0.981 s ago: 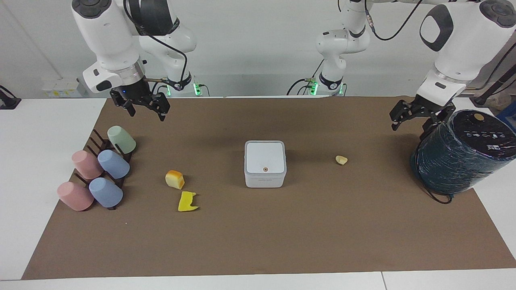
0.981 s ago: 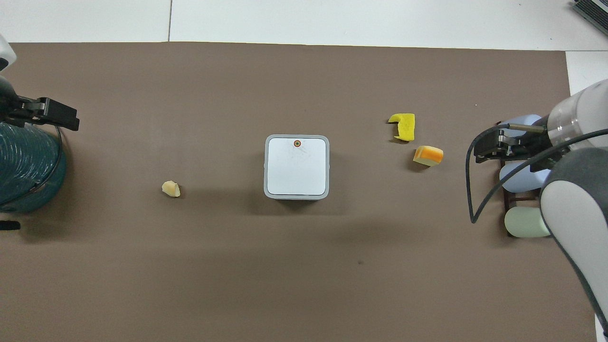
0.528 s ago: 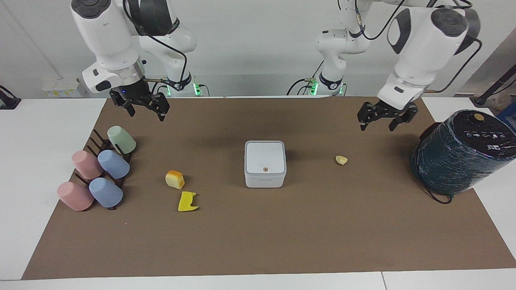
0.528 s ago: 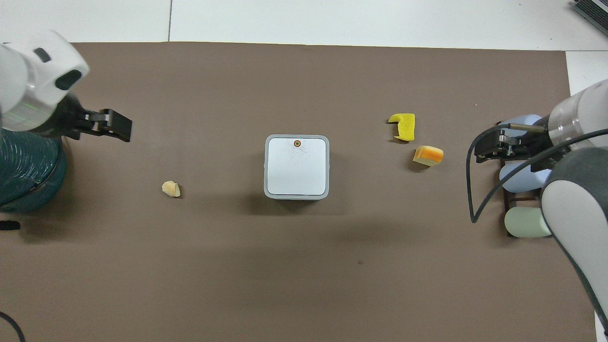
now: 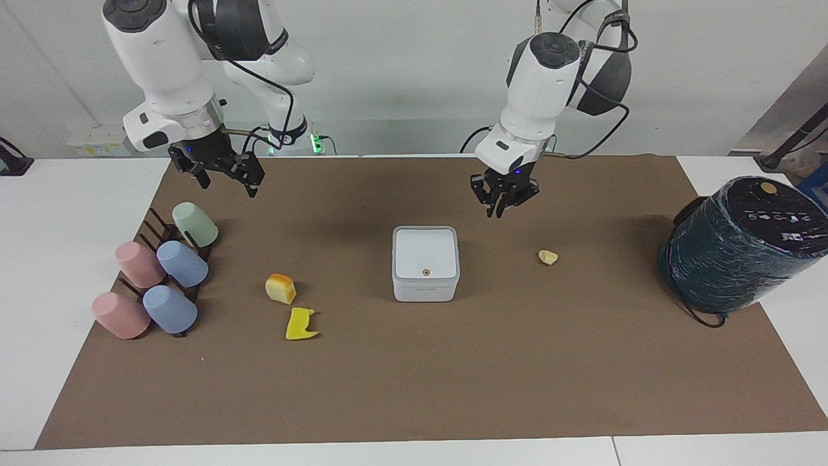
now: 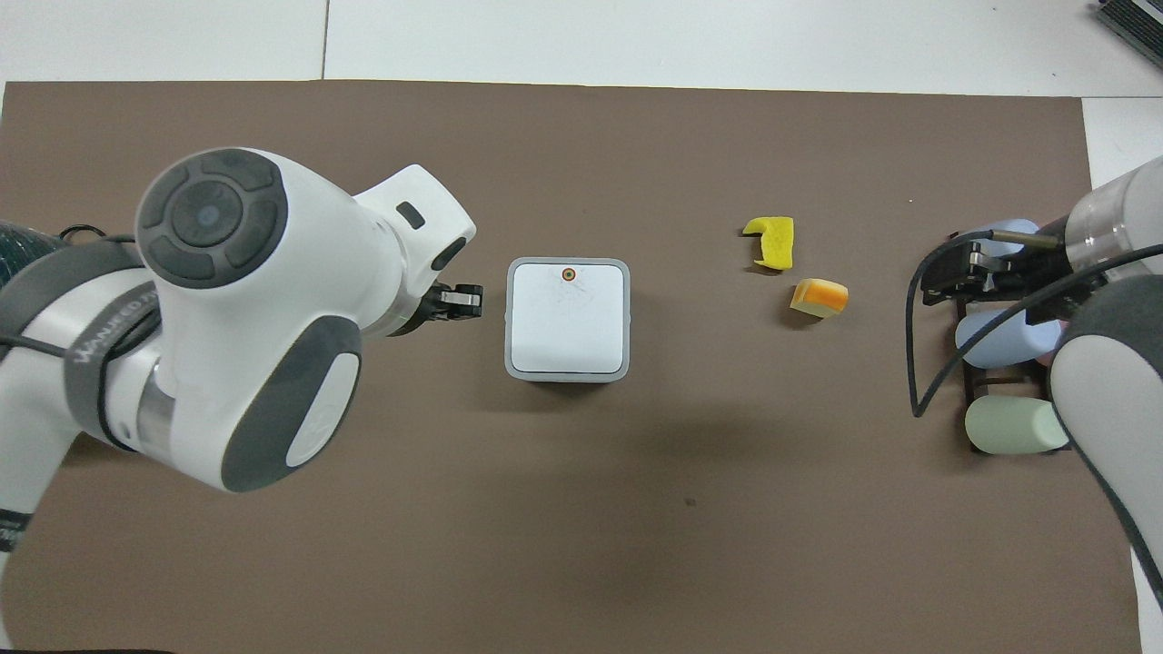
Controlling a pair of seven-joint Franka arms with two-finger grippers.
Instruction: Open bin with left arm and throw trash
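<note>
Facing view first: the bin (image 5: 425, 262) sits with its lid down near the middle of the brown mat (image 5: 414, 388), its orange dot (image 5: 425, 272) on the side away from the robots. The left gripper (image 5: 503, 210) hangs in the air above the mat, just off the bin's corner toward the left arm's end, fingertips closing but still slightly apart and holding nothing. The right gripper (image 5: 226, 180) waits with its fingers spread above the mat, close to the rack of pastel cups (image 5: 155, 272).

None of the trash is in yet. The orange-topped chunk (image 5: 281, 288) and the flat yellow piece (image 5: 301, 324) lie close together between the bin and the cups; the pale lump (image 5: 548, 257) lies alone between the bin and the dark wrapped cylinder (image 5: 744, 243), which stands at the mat's edge at the left arm's end.

My worry is the press. The dot is small and sits at the lid's rim, so a closed fingertip coming down slightly off it would likely shove or tip the light box rather than release the lid. A lid swinging up could also hit the gripper if it lingers.

From overhead the left arm's bulk covers the pale lump and most of the cylinder, and only the gripper's tip shows beside the bin. Where the hinge lies, I cannot make out.
</note>
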